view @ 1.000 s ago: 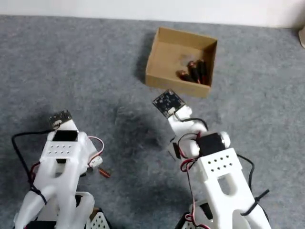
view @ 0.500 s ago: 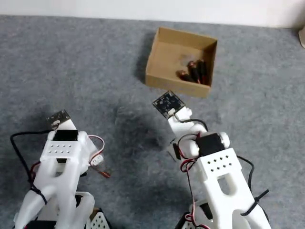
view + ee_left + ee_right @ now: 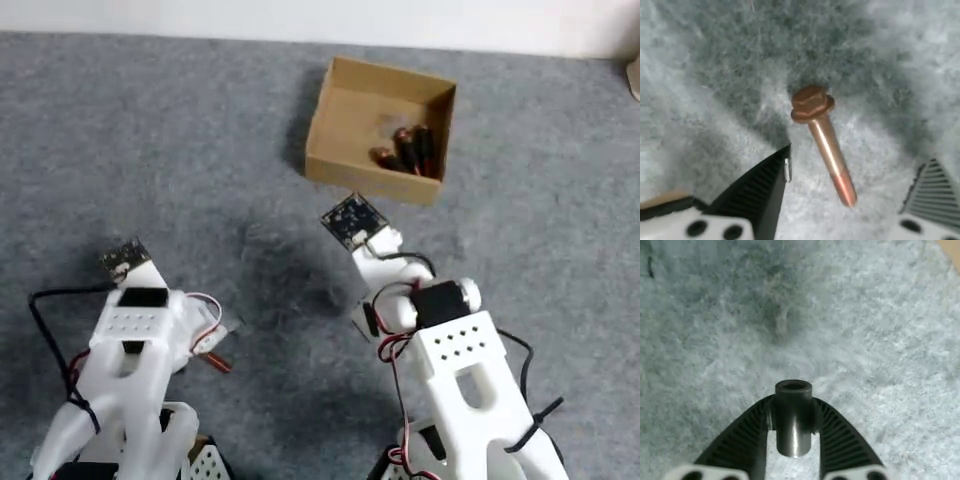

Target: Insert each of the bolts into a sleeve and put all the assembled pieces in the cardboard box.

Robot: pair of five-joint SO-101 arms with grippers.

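Left arm just slid a touch toward the right of the overhead shot. Its claw [image 3: 856, 167] now hangs wide open with the copper bolt [image 3: 822, 142] lined up between the fingers, nothing gripped yet. The bolt's lying flat on the grey worktop [image 3: 150, 130]. Right arm hasn't budged: its claw [image 3: 793, 407] is pinched on the black sleeve [image 3: 793, 427], open end poking past the fingertips. Some finished pieces [image 3: 408, 150] already sit in the cardboard box [image 3: 370, 180], upper centre. My guess is the bolt grab is next.
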